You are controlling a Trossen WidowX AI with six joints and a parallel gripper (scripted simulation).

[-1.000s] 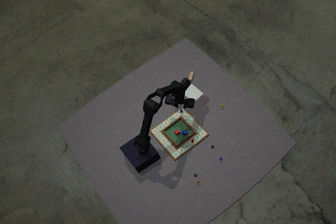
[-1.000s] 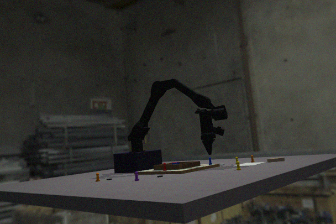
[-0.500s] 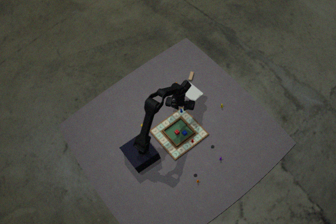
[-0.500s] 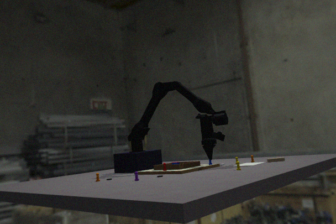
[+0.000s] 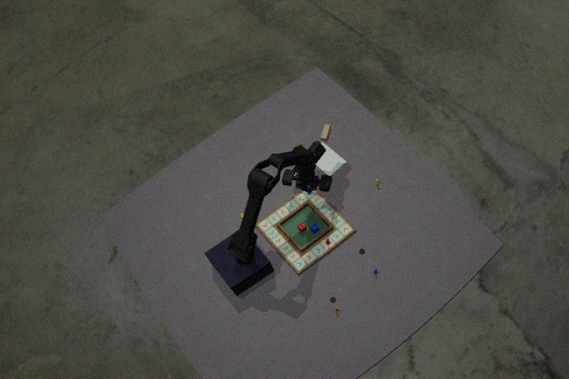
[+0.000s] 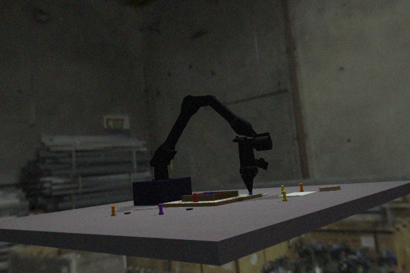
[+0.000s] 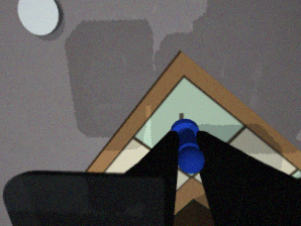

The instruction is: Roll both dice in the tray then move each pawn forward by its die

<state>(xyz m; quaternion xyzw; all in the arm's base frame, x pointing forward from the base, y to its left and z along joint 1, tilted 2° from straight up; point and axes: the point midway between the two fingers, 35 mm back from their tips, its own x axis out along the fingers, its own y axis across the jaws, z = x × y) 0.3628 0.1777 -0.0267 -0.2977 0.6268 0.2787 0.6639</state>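
Note:
The blue pawn (image 5: 309,191) (image 6: 250,193) (image 7: 191,159) stands on the pale green corner square of the board (image 5: 299,264) (image 6: 216,203) (image 7: 180,64), at the corner nearest the white card. My gripper (image 6: 250,192) (image 7: 185,139) points down and is shut on the blue pawn, one finger on each side of it. The red pawn (image 5: 328,241) (image 6: 195,197) stands on a square of the board's right side in the top view. The red die (image 5: 301,226) and the blue die (image 5: 314,228) lie in the green tray (image 5: 306,214); their numbers are too small to read.
Beyond the gripper lie a white card (image 5: 333,161) (image 6: 300,194) and a wooden block (image 5: 326,132) (image 6: 330,188). Orange (image 5: 337,310), purple (image 5: 375,271) and yellow (image 5: 377,182) pawns stand off the board. Two dark discs lie nearby. The wrist view shows a pale disc (image 7: 39,16).

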